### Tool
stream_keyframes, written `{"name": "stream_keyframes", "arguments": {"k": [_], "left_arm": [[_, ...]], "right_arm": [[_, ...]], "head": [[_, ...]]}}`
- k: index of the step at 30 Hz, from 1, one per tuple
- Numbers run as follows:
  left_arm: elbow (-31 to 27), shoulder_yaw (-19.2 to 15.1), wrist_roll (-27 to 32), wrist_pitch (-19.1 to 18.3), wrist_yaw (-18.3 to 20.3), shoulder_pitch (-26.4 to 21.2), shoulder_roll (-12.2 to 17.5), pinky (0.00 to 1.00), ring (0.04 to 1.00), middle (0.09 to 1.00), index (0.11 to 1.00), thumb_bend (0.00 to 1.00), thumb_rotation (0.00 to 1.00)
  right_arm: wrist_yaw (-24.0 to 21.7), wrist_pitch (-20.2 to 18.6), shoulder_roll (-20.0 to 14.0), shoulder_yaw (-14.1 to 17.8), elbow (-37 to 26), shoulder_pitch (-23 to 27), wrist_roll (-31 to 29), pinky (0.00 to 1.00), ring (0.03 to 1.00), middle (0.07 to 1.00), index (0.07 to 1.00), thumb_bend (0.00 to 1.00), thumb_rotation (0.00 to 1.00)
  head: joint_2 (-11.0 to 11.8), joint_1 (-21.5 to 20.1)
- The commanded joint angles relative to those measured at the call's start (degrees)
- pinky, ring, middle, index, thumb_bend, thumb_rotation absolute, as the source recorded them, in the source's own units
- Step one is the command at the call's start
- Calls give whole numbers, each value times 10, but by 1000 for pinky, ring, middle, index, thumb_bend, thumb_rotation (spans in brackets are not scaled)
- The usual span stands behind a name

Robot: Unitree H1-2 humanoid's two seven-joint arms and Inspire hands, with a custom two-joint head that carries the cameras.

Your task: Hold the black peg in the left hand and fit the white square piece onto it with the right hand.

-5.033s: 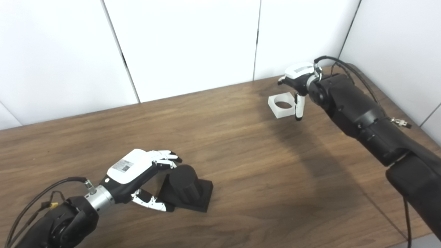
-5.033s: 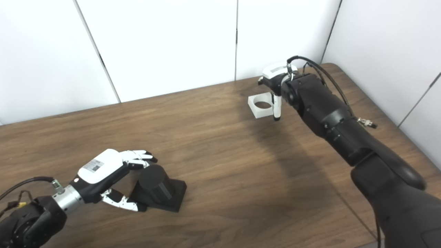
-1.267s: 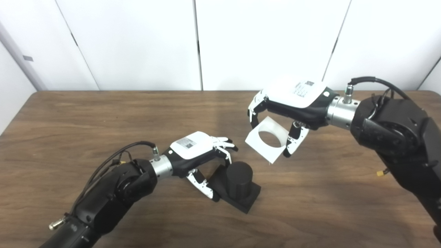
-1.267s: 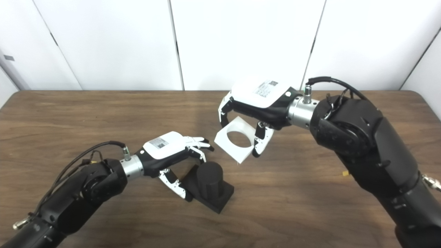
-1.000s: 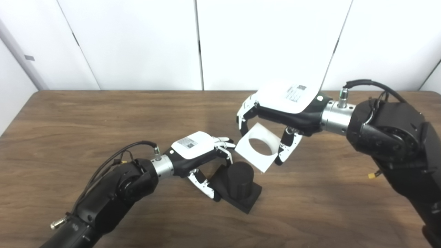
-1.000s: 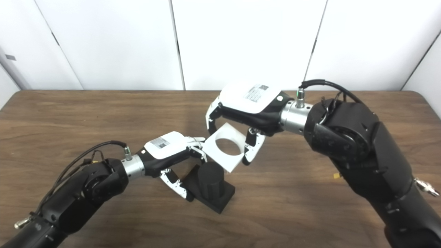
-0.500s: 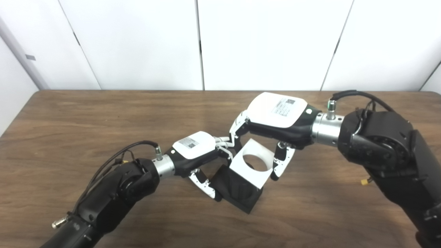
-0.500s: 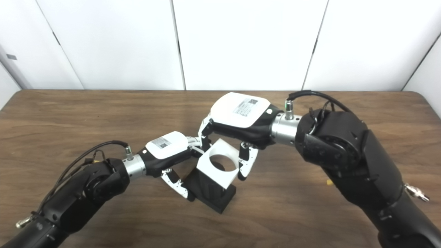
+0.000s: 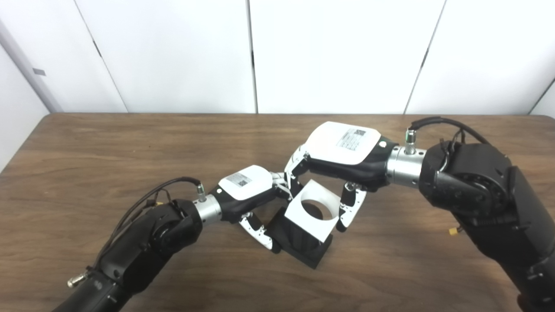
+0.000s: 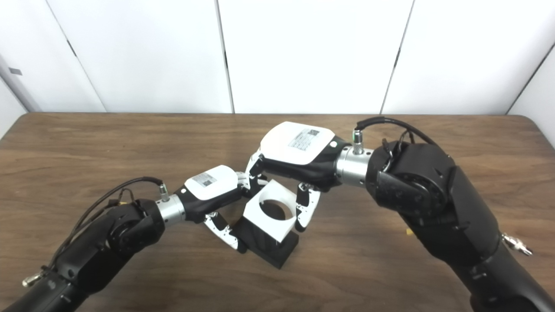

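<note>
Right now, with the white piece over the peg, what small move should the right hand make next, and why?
Probably ease the right hand straight down. The white piece sits tilted over the peg, whose dark top shows through the hole, so it looks lined up but not seated. The left hand grips the peg's base, steadying it on the table.

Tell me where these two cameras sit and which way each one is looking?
Left eye view: on the robot's head, looking down and forward at the wooden table; both arms enter from the bottom edge.
Right eye view: beside it on the head, a little to the right, facing the same way; the same arms show.
Shared: the left hand at the black peg, the right hand holding the white square piece over the peg, and the white wall panels behind.
</note>
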State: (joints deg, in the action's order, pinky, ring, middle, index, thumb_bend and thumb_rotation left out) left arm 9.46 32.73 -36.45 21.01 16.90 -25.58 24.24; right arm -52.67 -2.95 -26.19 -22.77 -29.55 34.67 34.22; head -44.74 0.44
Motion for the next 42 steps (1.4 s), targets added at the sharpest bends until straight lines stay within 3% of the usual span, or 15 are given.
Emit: {"name": "stream_keyframes", "arguments": {"k": [1, 14, 42], "left_arm": [[6, 20, -35, -1, 24, 7, -7, 874, 944, 897, 489, 525, 64], [-9, 23, -41, -14, 43, 9, -12, 879, 943, 908, 490, 524, 65], [-13, 21, -46, -9, 38, 6, -19, 862, 934, 898, 489, 525, 66]], "right_arm": [[21, 10, 4, 5, 4, 12, -1, 761, 780, 738, 478, 523, 132], [24, 15, 12, -2, 24, 1, 14, 778, 796, 748, 479, 523, 131], [55, 45, 35, -13, 85, -1, 39, 766, 776, 738, 479, 523, 131]], "head": [[0, 0], [-2, 5], [-8, 8]]}}
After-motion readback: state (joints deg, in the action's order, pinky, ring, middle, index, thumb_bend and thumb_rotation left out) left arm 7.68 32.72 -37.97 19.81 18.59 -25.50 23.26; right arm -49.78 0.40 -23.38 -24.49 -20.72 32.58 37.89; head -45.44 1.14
